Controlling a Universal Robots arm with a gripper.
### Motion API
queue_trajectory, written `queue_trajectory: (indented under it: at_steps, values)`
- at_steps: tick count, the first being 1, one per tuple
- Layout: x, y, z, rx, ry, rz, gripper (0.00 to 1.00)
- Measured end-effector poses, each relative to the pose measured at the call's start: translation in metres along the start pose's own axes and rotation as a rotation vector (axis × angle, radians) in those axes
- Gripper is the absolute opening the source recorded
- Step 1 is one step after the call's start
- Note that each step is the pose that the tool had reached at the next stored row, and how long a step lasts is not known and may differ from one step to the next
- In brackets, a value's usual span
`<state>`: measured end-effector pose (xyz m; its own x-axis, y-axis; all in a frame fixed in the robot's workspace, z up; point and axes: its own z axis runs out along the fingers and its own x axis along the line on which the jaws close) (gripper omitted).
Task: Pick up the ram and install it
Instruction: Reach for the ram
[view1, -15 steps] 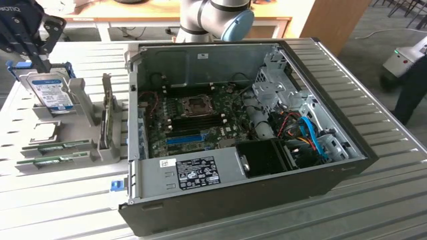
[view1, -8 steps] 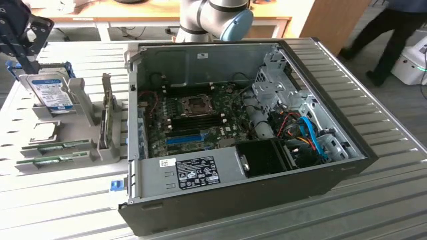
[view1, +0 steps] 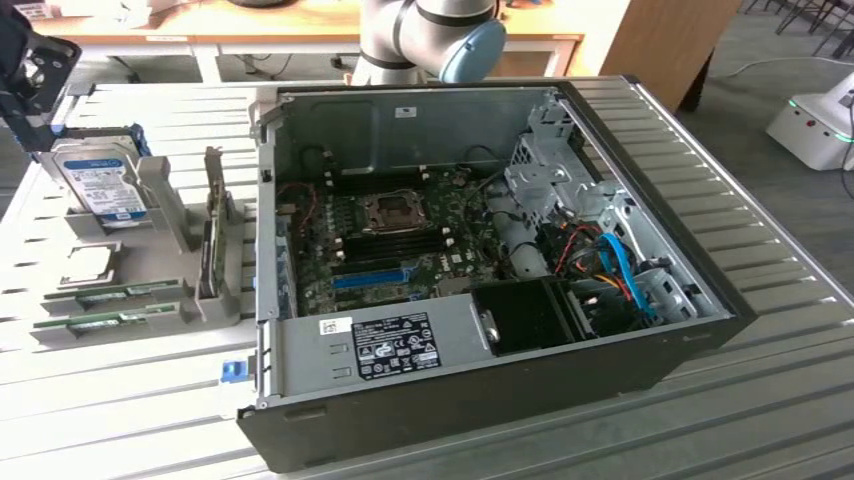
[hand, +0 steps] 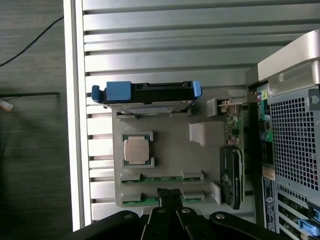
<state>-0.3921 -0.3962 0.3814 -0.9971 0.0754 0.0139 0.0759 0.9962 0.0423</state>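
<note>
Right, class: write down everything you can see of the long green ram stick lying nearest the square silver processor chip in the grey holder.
The long, thin green circuit-board ram stick sits in a slot of the grey plastic holder on the ribbed metal table, beside the square silver processor chip. Grey holder tabs cover both its ends, so only its green middle shows. A second green stick lies parallel beside it. The black gripper, shut, hangs above without touching it.
</note>
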Motion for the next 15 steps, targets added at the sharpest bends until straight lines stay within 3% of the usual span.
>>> queue_trajectory:
  at_steps: [2,15]
  values:
    - [0.003,-0.0003,0.0004,0.0002,0.0025,0.0,0.11]
    - [0.0033,-0.0052,0.0003,0.0003,0.0029,0.0,0.11]
